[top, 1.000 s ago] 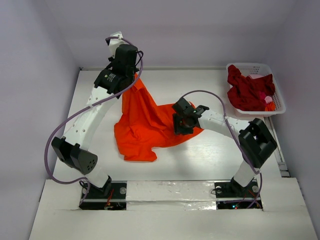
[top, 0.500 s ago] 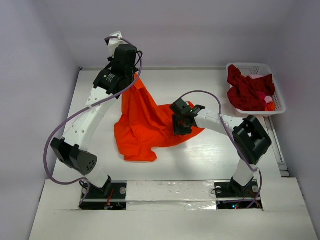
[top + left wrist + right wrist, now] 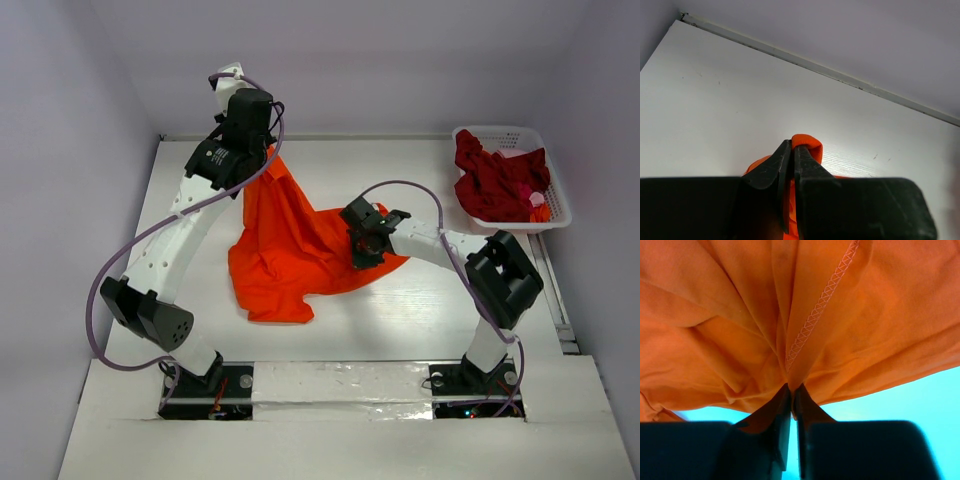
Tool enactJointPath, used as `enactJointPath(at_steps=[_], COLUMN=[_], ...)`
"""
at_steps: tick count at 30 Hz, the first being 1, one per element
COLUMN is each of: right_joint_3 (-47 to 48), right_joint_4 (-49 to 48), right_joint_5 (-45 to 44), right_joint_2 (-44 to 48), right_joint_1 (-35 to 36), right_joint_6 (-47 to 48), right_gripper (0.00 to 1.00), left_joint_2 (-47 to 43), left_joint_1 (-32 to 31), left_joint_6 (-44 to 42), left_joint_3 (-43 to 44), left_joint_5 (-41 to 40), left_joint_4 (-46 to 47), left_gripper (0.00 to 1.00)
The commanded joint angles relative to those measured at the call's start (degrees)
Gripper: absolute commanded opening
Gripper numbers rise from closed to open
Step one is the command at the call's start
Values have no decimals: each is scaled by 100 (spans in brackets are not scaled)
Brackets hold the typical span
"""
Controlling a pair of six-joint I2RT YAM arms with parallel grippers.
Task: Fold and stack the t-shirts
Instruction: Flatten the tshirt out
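The bright orange t-shirt [image 3: 285,245] lies crumpled in the middle of the white table [image 3: 420,310]. Its far corner is lifted by my left gripper [image 3: 262,160], which is shut on a fold of the orange cloth [image 3: 807,142]. At the shirt's right edge my right gripper [image 3: 362,250] is shut on a pinch of the fabric [image 3: 805,330] beside a stitched hem. The dark red t-shirt [image 3: 495,180] sits bunched in the basket at the far right.
A white lattice basket [image 3: 555,215] stands at the table's far right corner. Grey walls close in the table on the left, back and right. The arm bases sit at the near edge.
My right gripper has shifted slightly left and closed onto the orange shirt's right edge. The left arm has held still with its grip on the shirt.
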State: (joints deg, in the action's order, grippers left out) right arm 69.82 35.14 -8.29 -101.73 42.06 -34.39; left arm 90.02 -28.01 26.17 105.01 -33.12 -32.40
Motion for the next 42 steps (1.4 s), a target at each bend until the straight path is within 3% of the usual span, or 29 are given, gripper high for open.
enactJointPath(at_steps=[1,10,22,32,36,42], right_joint_3=[225,549,3623,4417,4540,4996], right_joint_4=[-68,203,1662,1900,1892,1909], right_joint_5=[-137,-216,-287,-120,3,732], right_joint_2=[31,268,444,233,189,-13], right_joint_1=[39,39,-971,-1570,-2052,-3238], right_joint_6=[-59,-226,301,530,486,337], right_gripper=[0,0,0,0,0,0], left_joint_2=[-301,-336,-379,-660,-836,-986], left_joint_1=[24,24,392,683,736,1289], left_joint_6=[2,-51,-227,-42,-7,-69], left_joint_3=[19,19,757,767,714,643], left_joint_5=[-36,-115,-203,-369,-695,-441], left_joint_4=[182,156,-292,-434,-416,-310], left_gripper=[0,0,0,0,0,0])
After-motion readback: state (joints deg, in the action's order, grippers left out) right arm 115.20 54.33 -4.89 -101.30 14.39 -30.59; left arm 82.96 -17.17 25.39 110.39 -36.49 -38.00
